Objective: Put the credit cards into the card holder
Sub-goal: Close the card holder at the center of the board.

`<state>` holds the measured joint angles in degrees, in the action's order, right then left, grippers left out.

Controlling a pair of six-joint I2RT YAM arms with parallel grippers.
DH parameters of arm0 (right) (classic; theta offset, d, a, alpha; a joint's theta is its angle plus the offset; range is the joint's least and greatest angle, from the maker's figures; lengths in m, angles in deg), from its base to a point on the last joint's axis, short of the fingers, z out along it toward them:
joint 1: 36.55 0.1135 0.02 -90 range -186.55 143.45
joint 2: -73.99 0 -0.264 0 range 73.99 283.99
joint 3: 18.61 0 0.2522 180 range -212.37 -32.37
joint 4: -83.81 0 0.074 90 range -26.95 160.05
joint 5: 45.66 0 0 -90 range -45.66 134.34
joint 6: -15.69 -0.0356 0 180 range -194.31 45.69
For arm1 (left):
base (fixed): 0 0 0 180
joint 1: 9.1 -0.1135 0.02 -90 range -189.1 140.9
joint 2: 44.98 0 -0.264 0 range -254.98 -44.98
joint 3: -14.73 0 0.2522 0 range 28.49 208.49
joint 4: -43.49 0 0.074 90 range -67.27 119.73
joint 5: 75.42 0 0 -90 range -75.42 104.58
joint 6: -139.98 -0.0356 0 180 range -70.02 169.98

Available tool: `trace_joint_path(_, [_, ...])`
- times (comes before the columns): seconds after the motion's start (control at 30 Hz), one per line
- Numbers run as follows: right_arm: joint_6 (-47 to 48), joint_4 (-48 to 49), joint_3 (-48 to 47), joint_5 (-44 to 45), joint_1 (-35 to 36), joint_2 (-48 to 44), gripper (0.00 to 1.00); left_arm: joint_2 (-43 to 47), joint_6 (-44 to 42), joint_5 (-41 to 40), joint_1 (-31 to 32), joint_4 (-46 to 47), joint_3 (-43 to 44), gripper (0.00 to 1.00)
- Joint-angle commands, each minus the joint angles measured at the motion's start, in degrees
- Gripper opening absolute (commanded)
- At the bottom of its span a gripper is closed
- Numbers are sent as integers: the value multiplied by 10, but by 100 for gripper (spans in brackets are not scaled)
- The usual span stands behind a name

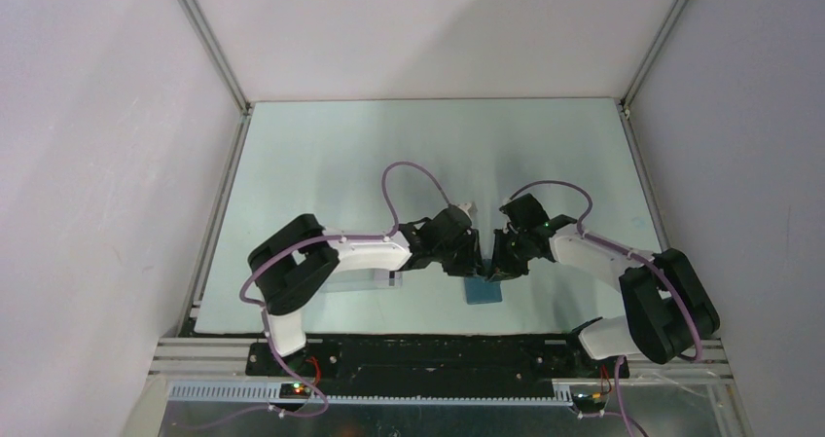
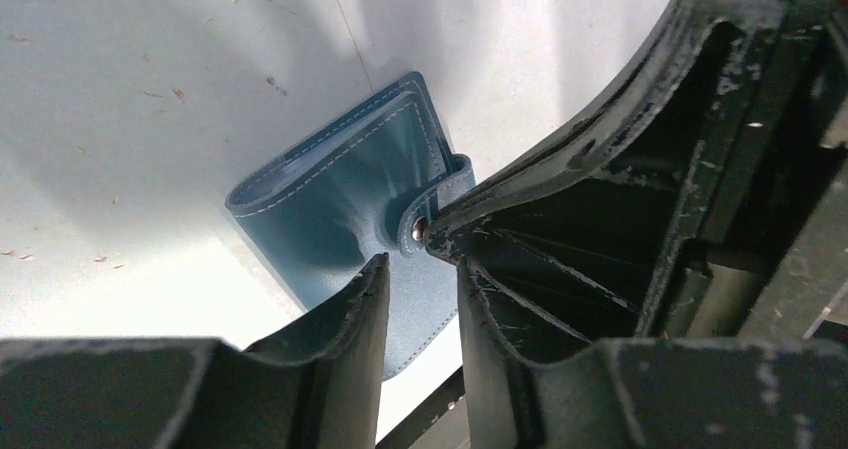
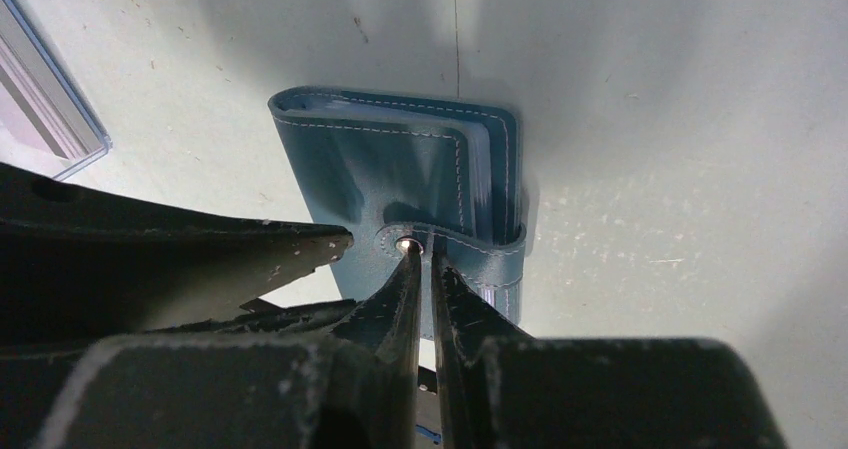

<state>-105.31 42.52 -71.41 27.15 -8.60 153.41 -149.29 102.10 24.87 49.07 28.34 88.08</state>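
Card holder (image 3: 400, 179) on table (image 3: 650, 119)

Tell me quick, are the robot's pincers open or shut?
Left pincer: open, over the card holder.
Right pincer: shut, tips at its clasp; a grip cannot be told.

Card holder (image 3: 400, 169) is found lying flat on the worktop (image 1: 321, 164), close to the near edge, roughly midway along it. Teal-blue, pale stitching, folded over. The clasp tab (image 3: 485, 244) is wrapped round one edge, metal snap at its end. Whitish layers are glimpsed inside; cards can't be made out.
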Motion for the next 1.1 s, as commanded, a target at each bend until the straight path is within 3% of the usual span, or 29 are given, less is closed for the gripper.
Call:
trace_joint_path(0.0, [10, 9, -10, 15, 4, 15, 12, -14, 4, 0, 1, 10, 2, 34])
trace_joint_path(0.33, [10, 11, -10, 8, 4, 16, 12, -32, 2, -1, 1, 11, 7, 16])
trace_joint_path(0.5, [10, 12, -10, 3, 4, 12, 12, -31, 1, -5, 1, 10, 6, 1])
trace_joint_path(1.07, [14, 4, -24, 0, -3, -40, 14, -22, 4, -12, -1, 30, -4, 0])
